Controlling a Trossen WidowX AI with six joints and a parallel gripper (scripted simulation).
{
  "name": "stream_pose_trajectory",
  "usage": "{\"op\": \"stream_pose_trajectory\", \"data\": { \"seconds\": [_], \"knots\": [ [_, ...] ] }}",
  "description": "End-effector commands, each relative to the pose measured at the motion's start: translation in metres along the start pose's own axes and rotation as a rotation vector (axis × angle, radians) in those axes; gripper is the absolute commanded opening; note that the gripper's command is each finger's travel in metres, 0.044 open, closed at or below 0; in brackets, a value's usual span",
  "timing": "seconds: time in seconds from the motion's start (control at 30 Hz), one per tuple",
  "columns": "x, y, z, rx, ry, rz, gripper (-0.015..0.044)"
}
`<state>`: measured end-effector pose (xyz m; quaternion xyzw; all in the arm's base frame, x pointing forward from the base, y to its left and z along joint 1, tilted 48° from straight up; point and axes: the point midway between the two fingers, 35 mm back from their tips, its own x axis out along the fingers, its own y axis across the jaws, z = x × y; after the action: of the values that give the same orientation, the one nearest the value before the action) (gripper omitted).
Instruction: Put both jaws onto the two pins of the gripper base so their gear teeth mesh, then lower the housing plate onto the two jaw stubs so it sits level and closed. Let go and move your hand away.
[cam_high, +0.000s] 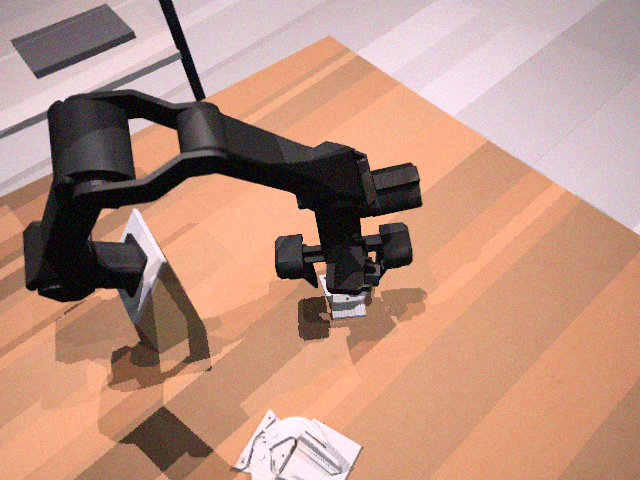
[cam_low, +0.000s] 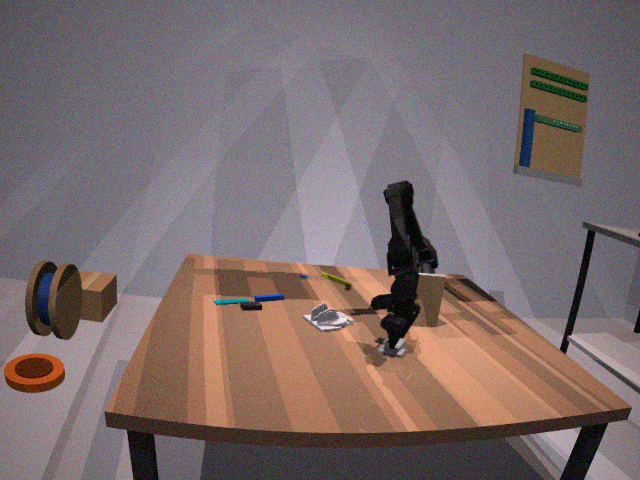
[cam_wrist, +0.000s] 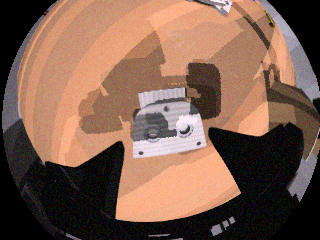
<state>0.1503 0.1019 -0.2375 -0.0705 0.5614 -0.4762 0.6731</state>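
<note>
the gripper (cam_high: 343, 282) (cam_low: 395, 339) (cam_wrist: 167, 139) is wide open, with nothing between its fingers. it points down at the table (cam_high: 491, 320) (cam_low: 289, 382) (cam_wrist: 175, 195), right over the housing plate (cam_high: 347, 299) (cam_wrist: 169, 140). that plate lies flat on the wood, its two round holes and smaller corner holes facing up. in the wrist view it sits between the two dark fingers as seen from above, and a ribbed strip (cam_high: 348, 312) (cam_wrist: 161, 95) shows along its far edge.

the base (cam_high: 350, 448) (cam_low: 316, 324) lies well apart from the plate, with the jaws (cam_high: 321, 454) (cam_low: 325, 314) on it; whether their teeth mesh i can't tell. the housing plate isn't on the jaws.

the arm (cam_high: 268, 155) (cam_low: 401, 222) bends over from its mount, a tilted board (cam_high: 138, 227) (cam_low: 431, 299). elsewhere on the table, a teal bar (cam_low: 231, 301) lies near a blue bar (cam_low: 269, 298), with a black block (cam_low: 251, 306) just beside them. a yellow tool (cam_low: 336, 280) lies farther back, near a small blue piece (cam_low: 303, 276).
</note>
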Motion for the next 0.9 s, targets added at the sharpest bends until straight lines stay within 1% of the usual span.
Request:
{"op": "stream_pose_trajectory", "data": {
  "seconds": [0.0, 0.2, 0.87],
  "knots": [
    [0.0097, -0.0018, 0.0004, -0.005, -0.005, -0.007, 0.044],
    [0.0181, -0.0021, 0.0006, -0.006, -0.006, -0.008, 0.044],
    [0.0189, -0.0021, 0.0006, -0.006, -0.006, -0.008, 0.044]
  ]
}}
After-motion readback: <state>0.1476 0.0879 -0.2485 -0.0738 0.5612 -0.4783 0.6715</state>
